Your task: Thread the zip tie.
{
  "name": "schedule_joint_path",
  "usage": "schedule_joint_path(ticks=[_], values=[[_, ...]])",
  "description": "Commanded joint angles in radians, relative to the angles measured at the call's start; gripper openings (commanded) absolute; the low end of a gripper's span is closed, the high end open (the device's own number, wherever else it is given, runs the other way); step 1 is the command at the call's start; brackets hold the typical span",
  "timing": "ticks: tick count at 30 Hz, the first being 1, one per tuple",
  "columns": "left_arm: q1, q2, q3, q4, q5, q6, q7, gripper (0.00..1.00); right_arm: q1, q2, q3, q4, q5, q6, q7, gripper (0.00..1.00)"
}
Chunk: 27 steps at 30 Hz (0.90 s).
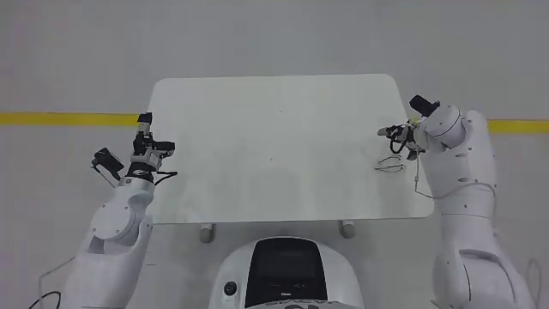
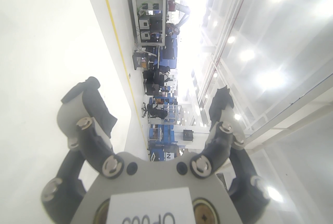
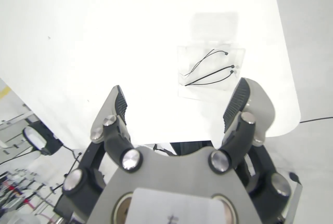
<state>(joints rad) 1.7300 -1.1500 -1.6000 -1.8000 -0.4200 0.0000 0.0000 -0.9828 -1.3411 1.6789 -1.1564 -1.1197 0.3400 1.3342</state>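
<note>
right gripper (image 3: 179, 87) (image 1: 390, 131): jaws spread wide, ribbed pads bare, nothing held. It hangs over the table's right side, near the ties and on their far side from the robot.
thin black zip ties (image 3: 208, 77) (image 1: 390, 165): lying loose in the tray with their strands crossing. The right wrist view picks out three small heads. From above they are faint lines, so an exact count is hard.
clear shallow plastic tray (image 3: 187, 92): sits on the table near its right edge. Its walls barely stand out against the white, and one corner is hidden behind one of the right gripper's fingers (image 3: 257, 103).
white table with rounded corners (image 1: 274, 137) (image 3: 104, 27): its near edge is cut off by the gripper body in the right wrist view.
left gripper (image 2: 156, 87) (image 1: 144, 129): fingers apart and empty, beside the table's left edge, well apart from the ties.
yellow floor line (image 1: 69, 118) (image 2: 109, 9): runs across the floor past the table. A hazy workshop lies beyond it in the left wrist view.
</note>
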Motion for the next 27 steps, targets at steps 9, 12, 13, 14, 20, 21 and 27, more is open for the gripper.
schedule_joint_path(ticks=[9, 12, 13, 14, 20, 21, 27], values=[[0.000, 0.000, 0.000, 0.000, 0.000, 0.000, 0.000, 1.00, 0.014, -0.135, 0.164, -0.016, -0.220, 0.000, 0.056, 1.00], [0.000, 0.000, 0.000, 0.000, 0.000, 0.000, 0.000, 1.00, 0.014, -0.135, 0.164, -0.016, -0.220, 0.000, 0.056, 1.00], [0.000, 0.000, 0.000, 0.000, 0.000, 0.000, 0.000, 1.00, 0.014, -0.135, 0.164, -0.016, -0.220, 0.000, 0.056, 1.00], [0.000, 0.000, 0.000, 0.000, 0.000, 0.000, 0.000, 1.00, 0.014, -0.135, 0.164, -0.016, -0.220, 0.000, 0.056, 1.00], [0.000, 0.000, 0.000, 0.000, 0.000, 0.000, 0.000, 1.00, 0.014, -0.135, 0.164, -0.016, -0.220, 0.000, 0.056, 1.00], [0.000, 0.000, 0.000, 0.000, 0.000, 0.000, 0.000, 1.00, 0.009, -0.135, 0.160, -0.020, -0.229, -0.001, 0.039, 1.00], [0.000, 0.000, 0.000, 0.000, 0.000, 0.000, 0.000, 1.00, -0.040, -0.152, 0.160, -0.080, -0.233, 0.000, -0.013, 1.00]])
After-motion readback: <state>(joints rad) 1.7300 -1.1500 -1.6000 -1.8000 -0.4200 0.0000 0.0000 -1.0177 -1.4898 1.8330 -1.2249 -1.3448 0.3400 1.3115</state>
